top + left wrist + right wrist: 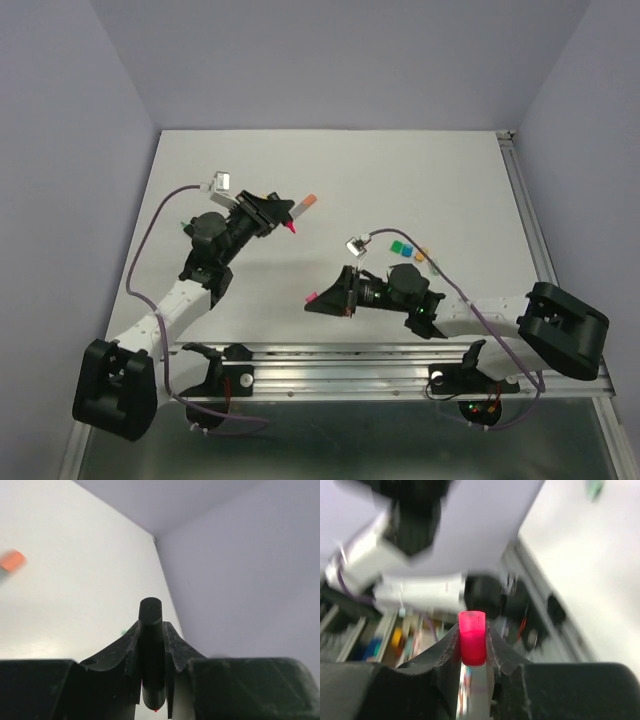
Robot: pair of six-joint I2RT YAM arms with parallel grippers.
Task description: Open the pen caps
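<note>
White tabletop (400, 170) below: right gripper (472, 636) pinches the pink cap (472, 642), left gripper (151, 630) clamps the black pen body (151, 612). That cap seems light, rigid, slick; squeeze across its sides.

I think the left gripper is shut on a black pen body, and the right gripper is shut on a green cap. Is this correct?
Not quite. The cap in the right gripper is pink, not green; the right wrist view shows it clamped between the fingers. The left gripper is indeed shut on the black pen body.
</note>
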